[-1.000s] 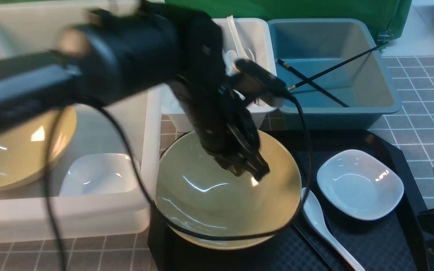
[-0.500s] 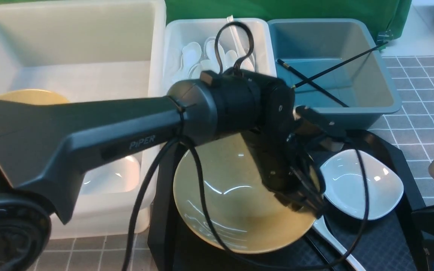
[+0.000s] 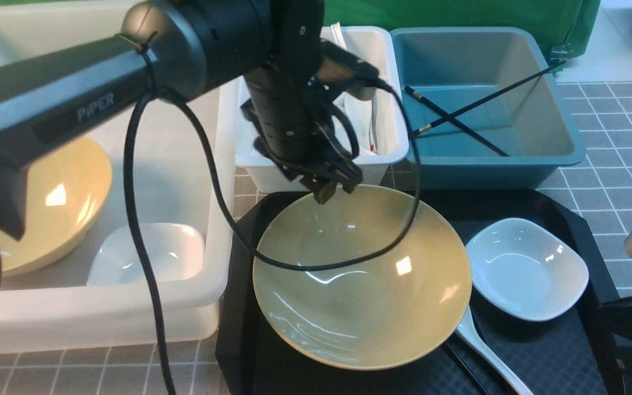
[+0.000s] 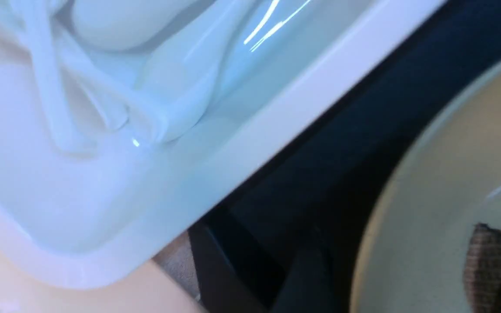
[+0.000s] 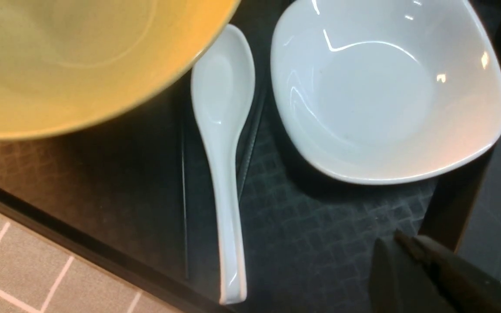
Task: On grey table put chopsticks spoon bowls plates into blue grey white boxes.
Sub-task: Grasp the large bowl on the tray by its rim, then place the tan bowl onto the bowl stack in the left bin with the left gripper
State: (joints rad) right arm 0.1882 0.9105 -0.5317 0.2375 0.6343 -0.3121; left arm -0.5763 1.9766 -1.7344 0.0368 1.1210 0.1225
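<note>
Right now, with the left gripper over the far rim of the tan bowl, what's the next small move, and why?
Probably close the left gripper on the far rim of the bowl: its jaws look open astride that rim, and the bowl sits on the black tray, outside the large whitish box.

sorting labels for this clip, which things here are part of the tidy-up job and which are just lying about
Job: tan bowl, white plate and spoon on the black tray; chopsticks in the blue-grey box; large whitish box; small white box.
Just there: black tray; green cloth.
</note>
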